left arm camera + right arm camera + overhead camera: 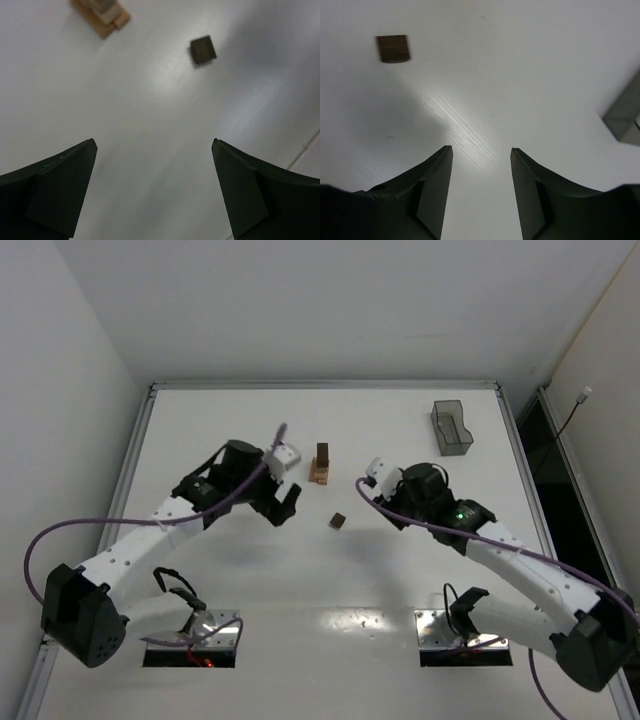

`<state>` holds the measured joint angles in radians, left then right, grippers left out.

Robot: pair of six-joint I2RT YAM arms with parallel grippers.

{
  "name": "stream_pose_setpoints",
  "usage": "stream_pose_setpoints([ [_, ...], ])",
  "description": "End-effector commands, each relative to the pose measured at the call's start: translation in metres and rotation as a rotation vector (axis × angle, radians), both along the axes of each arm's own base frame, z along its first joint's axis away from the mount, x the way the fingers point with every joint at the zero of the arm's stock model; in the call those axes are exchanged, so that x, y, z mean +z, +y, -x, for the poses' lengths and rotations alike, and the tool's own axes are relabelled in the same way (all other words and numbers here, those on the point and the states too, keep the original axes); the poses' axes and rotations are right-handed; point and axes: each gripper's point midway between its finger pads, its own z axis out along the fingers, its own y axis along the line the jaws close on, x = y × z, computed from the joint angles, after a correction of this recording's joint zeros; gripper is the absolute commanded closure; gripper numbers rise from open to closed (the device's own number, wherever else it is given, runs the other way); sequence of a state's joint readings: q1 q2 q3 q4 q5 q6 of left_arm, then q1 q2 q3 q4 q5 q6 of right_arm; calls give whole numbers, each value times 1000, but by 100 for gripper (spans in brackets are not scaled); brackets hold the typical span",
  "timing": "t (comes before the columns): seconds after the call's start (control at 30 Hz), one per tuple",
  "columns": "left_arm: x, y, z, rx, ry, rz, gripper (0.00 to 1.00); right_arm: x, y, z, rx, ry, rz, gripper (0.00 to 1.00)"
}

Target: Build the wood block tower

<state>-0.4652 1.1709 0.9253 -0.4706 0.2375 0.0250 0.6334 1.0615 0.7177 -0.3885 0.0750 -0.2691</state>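
Wood block tower [321,464] shows whole only from above; left claw [153,142] gapes empty, right claw [481,149] half-open, empty.

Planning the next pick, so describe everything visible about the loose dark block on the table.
The loose dark block is a small dark brown cube, apparently wood, with faint grain on its top face. It lies flat on the white table, nearer the arms than the wood block tower and apart from it. Only the table touches it; the left end effector and the right end effector are open and clear of it.
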Motion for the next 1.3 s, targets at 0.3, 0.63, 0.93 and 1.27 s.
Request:
stream_pose_setpoints([
  [0.3,-64,-45,36,-764,-623,-461,11,59,-127,-13,-608,-180,1,51],
  [0.63,-65,-92,5,-798,-801,-396,63,77,-155,-21,-780,-141,-130,48],
  [0.93,-71,-123,19,-908,-773,-283,56,80,-158,-42,-768,-156,-148,48],
  [1.27,-85,-139,25,-961,-746,-267,48,70,-175,-57,-808,-108,-177,48],
])
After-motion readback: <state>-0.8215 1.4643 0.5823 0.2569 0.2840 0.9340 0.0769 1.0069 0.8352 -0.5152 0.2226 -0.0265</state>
